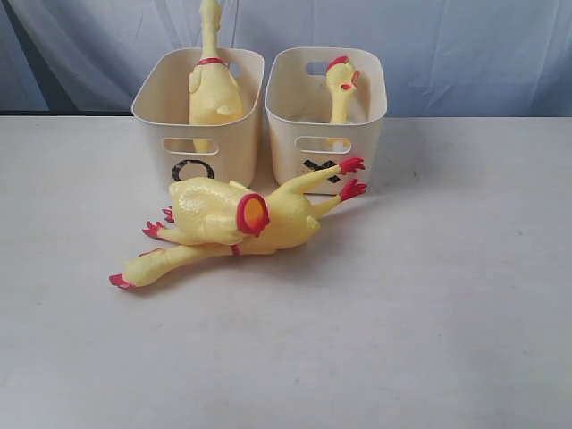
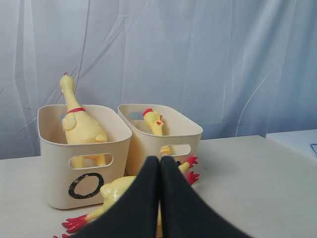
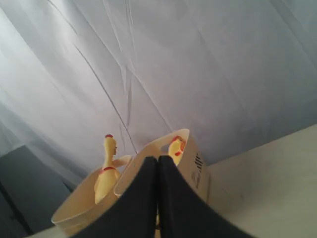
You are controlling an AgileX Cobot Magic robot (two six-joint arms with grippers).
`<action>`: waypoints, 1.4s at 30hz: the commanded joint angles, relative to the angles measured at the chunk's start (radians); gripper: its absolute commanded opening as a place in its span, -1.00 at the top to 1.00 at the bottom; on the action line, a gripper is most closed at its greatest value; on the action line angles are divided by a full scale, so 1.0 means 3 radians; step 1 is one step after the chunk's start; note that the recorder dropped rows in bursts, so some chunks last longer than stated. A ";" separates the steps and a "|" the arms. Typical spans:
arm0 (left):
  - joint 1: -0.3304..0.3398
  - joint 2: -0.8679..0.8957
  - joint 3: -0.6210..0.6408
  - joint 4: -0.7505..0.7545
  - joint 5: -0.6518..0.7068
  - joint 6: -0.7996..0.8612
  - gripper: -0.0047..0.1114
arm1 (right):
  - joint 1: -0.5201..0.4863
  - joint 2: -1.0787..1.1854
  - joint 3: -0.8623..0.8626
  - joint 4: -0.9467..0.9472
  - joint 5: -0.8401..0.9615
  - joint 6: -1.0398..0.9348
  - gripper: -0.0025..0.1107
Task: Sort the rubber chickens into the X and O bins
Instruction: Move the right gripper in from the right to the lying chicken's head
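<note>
Two yellow rubber chickens with red feet lay stacked on the pale counter (image 1: 429, 313), just in front of the cream rounded plastic O bin (image 1: 234, 147). The top chicken (image 1: 204, 210) sat squarely before the O bin, with its feet pointing away from the X side. The bottom chicken (image 1: 290, 219) ran long and diagonal. Its head lay out front of the O bin and its feet lay by the matching cream X bin (image 1: 284, 147) next door; whether they touched it, couldn't tell.

The left gripper (image 2: 159, 163) had its black fingers clenched together and empty, with the pile just beyond and below the tips. The right gripper (image 3: 158, 161) was also clenched and empty, tilted up past the bins, and its gap to the pile was unclear. The left arm looked nearer, and it would need to open before any grasp.

Inside the O bin a third chicken (image 1: 213, 89) stood neck up. The fourth chicken (image 1: 340, 85) poked its head from the X bin. A pale blue curtain (image 1: 429, 45) hung behind the O bin.
</note>
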 commanded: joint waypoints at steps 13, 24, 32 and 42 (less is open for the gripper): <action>0.0009 -0.0025 0.0009 0.0019 -0.0021 -0.0014 0.92 | 0.0888 0.3078 -0.1857 0.1138 0.0946 -0.2124 0.97; 0.0009 -0.0025 0.0009 0.0015 -0.0021 -0.0008 0.92 | 0.1377 0.4049 -0.2254 0.1337 0.0641 -0.2124 0.97; 0.0009 -0.0025 0.0009 0.0015 -0.0021 -0.0008 0.92 | 0.1754 0.4503 -0.2259 0.1692 0.0127 -0.2124 0.97; 0.0009 -0.0025 0.0009 0.0015 -0.0021 -0.0008 0.92 | 0.2033 0.4909 -0.2500 0.1947 0.0088 -0.2124 0.97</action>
